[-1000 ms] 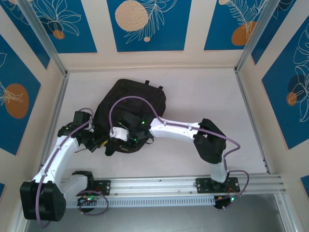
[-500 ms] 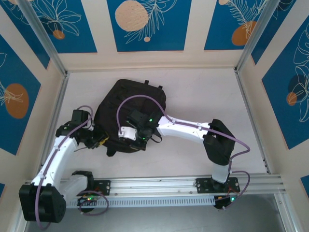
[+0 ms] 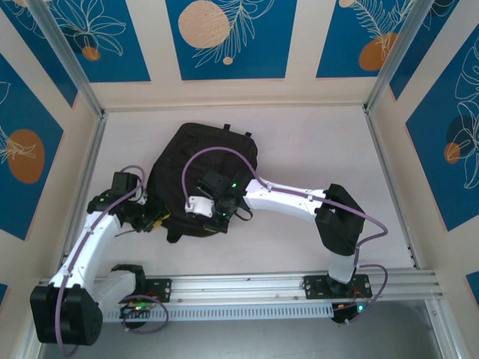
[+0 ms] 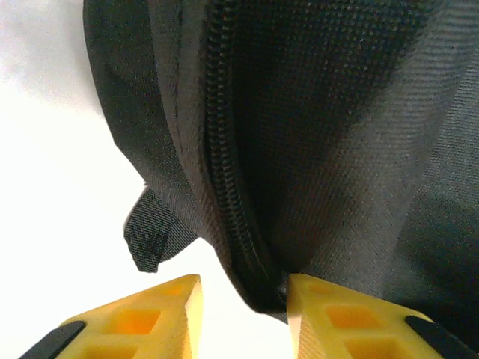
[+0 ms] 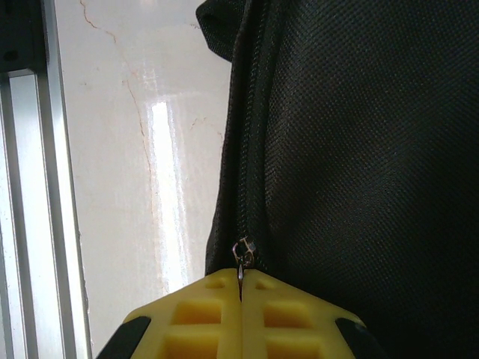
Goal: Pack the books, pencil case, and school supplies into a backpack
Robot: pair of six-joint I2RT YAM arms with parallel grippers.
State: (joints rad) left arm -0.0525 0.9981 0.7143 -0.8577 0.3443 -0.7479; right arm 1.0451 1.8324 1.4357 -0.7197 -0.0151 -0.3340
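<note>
The backpack (image 3: pixel 213 153) lies flat on the desk (image 3: pixel 314 149), left of centre, within reach of both arms. My right hand (image 5: pixel 241 281) is pressed together on the zipper pull (image 5: pixel 242 253), ready to draw the slider along its track. My left hand (image 4: pixel 243 284) stands apart. It straddles the zipper seam (image 4: pixel 224 187) at the bag's edge without clamping it, presumably placed to brace the fabric against that pull.

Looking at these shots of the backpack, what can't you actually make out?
- Inside the backpack: its black fabric hides the contents in every view.
- Zipper pull, right wrist view: its tab is pinched out of sight inside the shut right gripper.
- Left gripper, left wrist view: the bottom edge cuts off its fingers.
- Top view: the right arm covers part of the backpack.
</note>
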